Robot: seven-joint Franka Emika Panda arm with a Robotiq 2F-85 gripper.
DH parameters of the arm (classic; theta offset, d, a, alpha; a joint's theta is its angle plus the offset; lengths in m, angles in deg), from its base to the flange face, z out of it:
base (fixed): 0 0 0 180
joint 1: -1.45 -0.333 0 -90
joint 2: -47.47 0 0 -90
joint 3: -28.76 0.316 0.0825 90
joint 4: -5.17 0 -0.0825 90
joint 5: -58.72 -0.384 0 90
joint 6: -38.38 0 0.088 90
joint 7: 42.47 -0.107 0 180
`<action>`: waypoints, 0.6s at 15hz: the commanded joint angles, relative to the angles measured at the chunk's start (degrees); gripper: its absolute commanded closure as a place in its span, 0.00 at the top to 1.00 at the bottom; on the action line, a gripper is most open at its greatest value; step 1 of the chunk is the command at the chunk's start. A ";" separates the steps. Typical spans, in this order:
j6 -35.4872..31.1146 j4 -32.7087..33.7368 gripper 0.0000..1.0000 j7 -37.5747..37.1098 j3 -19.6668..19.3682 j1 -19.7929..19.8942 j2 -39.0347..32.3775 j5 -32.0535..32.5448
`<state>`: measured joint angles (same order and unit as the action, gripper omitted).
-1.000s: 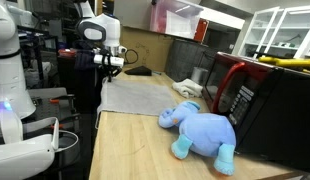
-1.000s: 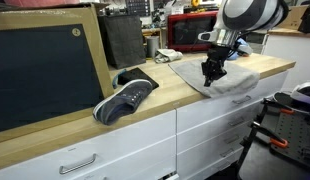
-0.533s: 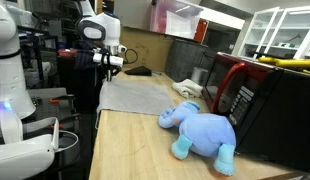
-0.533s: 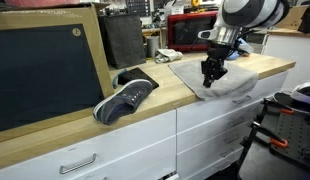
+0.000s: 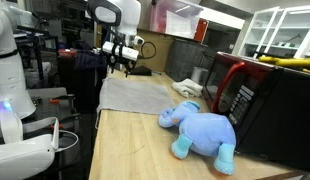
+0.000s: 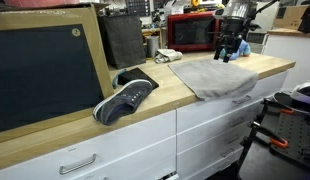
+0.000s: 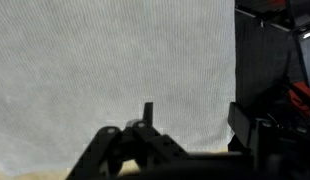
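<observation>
Exterior view from the counter's end: the gripper hangs in the air over the far part of the wooden counter, touching nothing. The grey cloth lies flat below it and a little nearer the camera, so from the fingers the cloth is straight down and slightly forward. The gripper is too small here to read its jaw gap. A blue plush elephant lies just past the cloth's near edge, beside the red-and-black microwave.

Exterior view from the cabinet front: the gripper sits high near the back of the counter, above the cloth's rear edge and apart from it. The cloth's long side seems to run from the back to the front, and its front hem droops over the counter lip. Two dark fingers point down, but I can't tell how far apart they are. A grey shoe lies well apart from the cloth, in front of a big dark panel.

Wrist view: the cloth fills almost the whole picture, with its weave showing and nothing resting on it. One thin dark finger pokes up from the gripper body at the bottom. I can't make out a second finger, so whether the jaws are wide or narrow is unclear. Nothing is held.
</observation>
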<state>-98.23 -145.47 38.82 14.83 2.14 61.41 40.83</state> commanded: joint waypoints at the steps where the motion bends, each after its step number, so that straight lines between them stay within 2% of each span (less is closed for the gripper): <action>1: 6.37 7.92 1.00 -3.10 0.69 1.56 -4.90 2.17; 5: 8.32 15.31 1.00 -16.63 3.55 2.27 -9.84 4.57; 6: 5.15 10.52 1.00 -11.09 2.95 2.29 -6.73 2.53; 9: 6.29 13.89 1.00 -15.03 4.22 2.46 -9.56 3.36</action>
<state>-92.03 -131.61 23.76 17.98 3.53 51.84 44.26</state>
